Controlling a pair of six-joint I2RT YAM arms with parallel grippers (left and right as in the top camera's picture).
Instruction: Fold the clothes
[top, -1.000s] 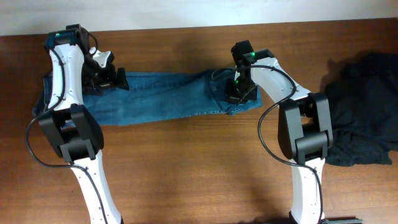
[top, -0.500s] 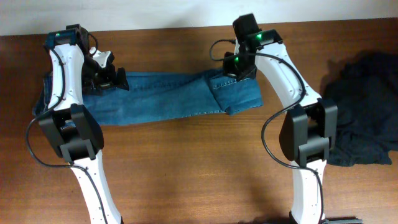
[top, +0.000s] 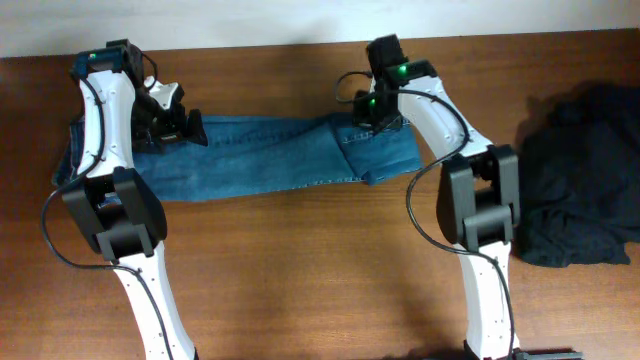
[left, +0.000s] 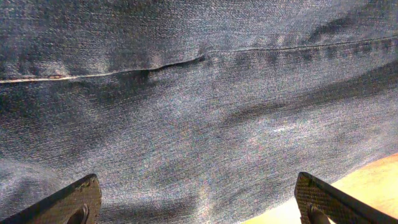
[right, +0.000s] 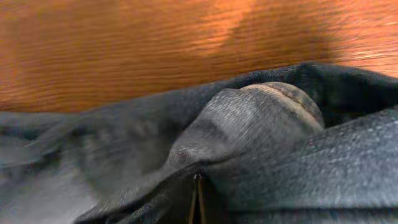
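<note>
Near strip of tabletop is bare. Black garment sits on the right at mid-depth, a loose heap, not folded yet. Further back, jeans lie left-to-right across the far half, legs together in one long band, right end already turned back over itself. So approx one fold in; more folds & the whole black piece are left, I'd judge. Left hand hangs over denim near the left end, jaws wide, holding nothing. Right hand is at the jeans' far edge by the folded end, clamped tight just over the denim, nothing pinched. Vs earlier frame: right hand went from atop the folded end to that far edge & closed the last bit; left arm & both garments unchanged.
</note>
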